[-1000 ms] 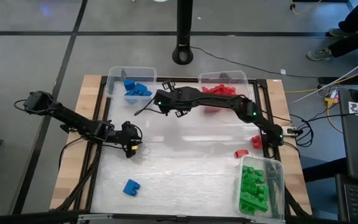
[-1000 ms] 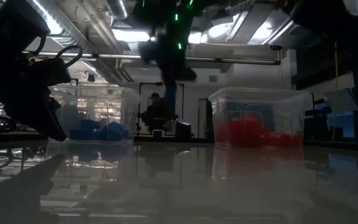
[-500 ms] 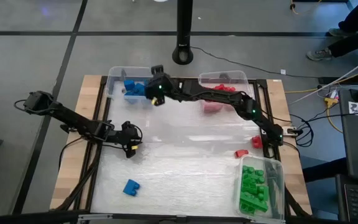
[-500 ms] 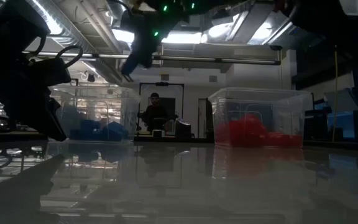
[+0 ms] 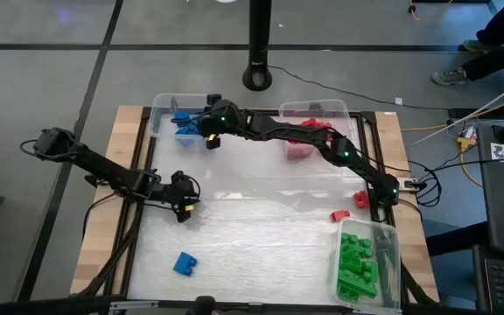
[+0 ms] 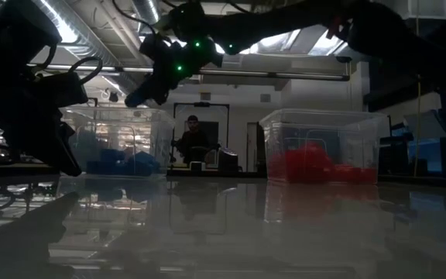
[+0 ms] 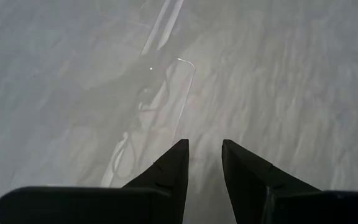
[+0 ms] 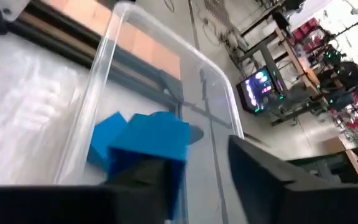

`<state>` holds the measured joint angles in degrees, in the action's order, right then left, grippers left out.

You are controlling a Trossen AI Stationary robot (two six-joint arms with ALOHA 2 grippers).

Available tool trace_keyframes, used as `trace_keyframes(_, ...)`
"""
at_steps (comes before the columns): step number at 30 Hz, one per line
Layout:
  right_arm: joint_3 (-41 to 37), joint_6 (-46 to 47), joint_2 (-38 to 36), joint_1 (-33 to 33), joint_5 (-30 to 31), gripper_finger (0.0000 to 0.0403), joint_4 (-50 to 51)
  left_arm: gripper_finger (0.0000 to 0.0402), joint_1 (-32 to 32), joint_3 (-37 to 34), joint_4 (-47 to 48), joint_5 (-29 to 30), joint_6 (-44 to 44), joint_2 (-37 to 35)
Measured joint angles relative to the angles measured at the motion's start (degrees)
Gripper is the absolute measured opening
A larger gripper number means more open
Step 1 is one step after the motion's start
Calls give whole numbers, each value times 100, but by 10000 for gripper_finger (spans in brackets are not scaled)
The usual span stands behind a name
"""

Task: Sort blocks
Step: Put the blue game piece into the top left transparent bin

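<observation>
Right wrist view shows the right gripper (image 8: 197, 168) over the clear bin (image 8: 104, 74) at the far left of the bench (image 5: 261, 227), its jaws parted, with a blue block (image 8: 157, 137) right at the left finger; whether that finger touches the block or the block lies loose among the blue blocks (image 5: 191, 129) below is hard to tell. From the high view the arm's wrist covers part of this bin, so the gripper itself is mostly hidden there.

Left wrist view shows the left gripper (image 7: 204, 152) hanging over bare bench, jaws a narrow gap apart and holding nothing.

A lone blue block (image 5: 185, 262) lies near the front left of the bench. Two red blocks (image 5: 339, 215) sit near the right arm's base, one partly hidden by it. The red bin (image 5: 344, 107) at the far right is crossed by the right arm, which hides much of its contents. Green blocks (image 5: 355, 262) fill the bin (image 5: 388, 254) at front right.

A person (image 6: 193, 143) sits in the dim room beyond, seen in the low view between the two far bins.
</observation>
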<state>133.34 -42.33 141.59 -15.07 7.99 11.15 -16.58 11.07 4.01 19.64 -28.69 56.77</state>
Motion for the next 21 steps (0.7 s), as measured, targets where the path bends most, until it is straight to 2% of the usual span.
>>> trace_keyframes(4, 2, -6, -80, 4, 283, 216, 524, 86, 0, 0, 6, -12, 3, 0)
trace_keyframes(8, 17, -4, -288, 4, 284, 260, 624, 86, 0, 0, 2, -14, 11, 0)
trace_keyframes(12, 14, -175, -281, 4, 634, 272, 797, 86, 0, 0, 0, -14, -2, 0)
trace_keyframes(21, 4, -316, -268, 6, 818, 260, 1511, 86, 0, 0, 2, -15, -87, 0)
